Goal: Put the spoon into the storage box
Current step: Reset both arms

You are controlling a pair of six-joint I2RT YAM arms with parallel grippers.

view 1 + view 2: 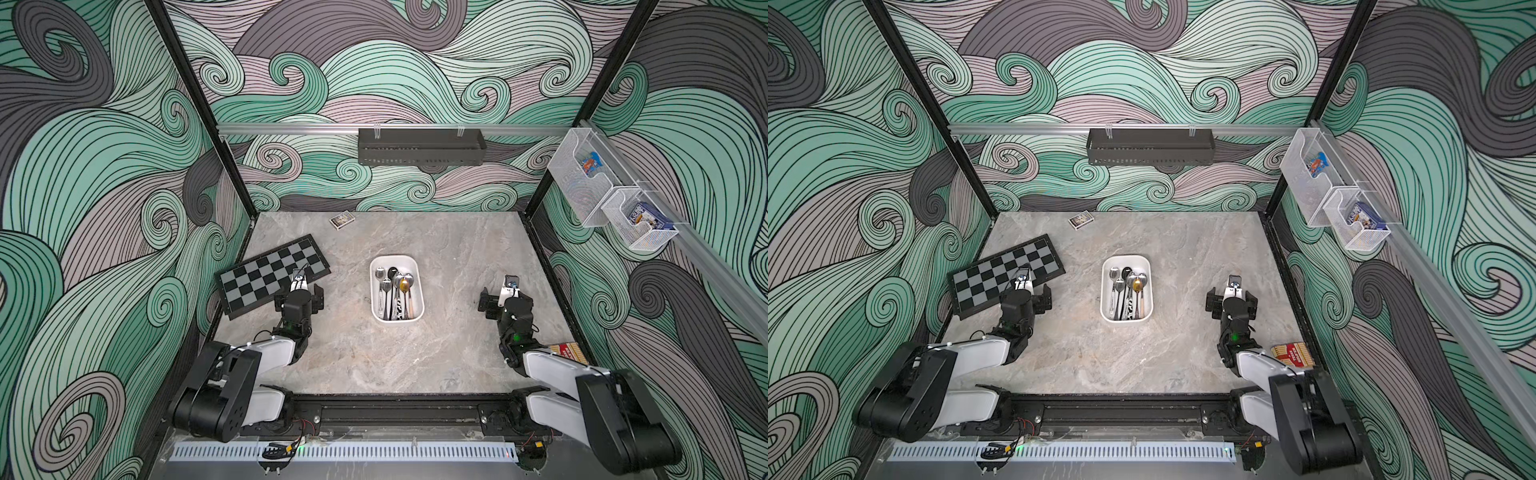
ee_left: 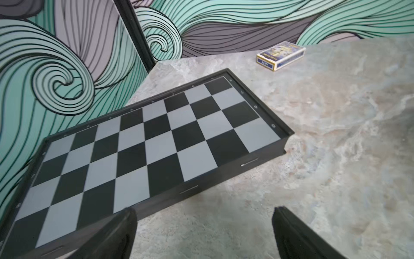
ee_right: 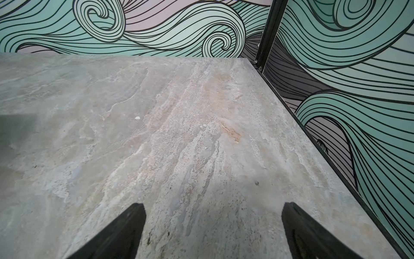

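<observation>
Spoons (image 1: 395, 291) are all lying in the box (image 1: 417, 266) mid-table (image 3: 156, 112), bowls toward the back wall. The left gripper (image 2: 203, 215) is spread wide with nothing in it, right by the chessboard's (image 2: 156, 139) near edge. The right gripper (image 3: 212, 208) is the same deal, wide apart and holding nothing, over bare table well to the box's right. A card pack (image 2: 281, 56) sits near the back.

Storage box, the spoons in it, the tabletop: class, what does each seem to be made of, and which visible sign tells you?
Storage box: probably plastic; plain matt white, moulded rounded corners.
Spoons: mostly metal, likely steel, judging by the bright reflective bowls; one looks gold-toned and one black, material unclear.
Tabletop: grey veined stone look with a dull finish; whether it is real stone or a printed laminate cannot be told.
</observation>
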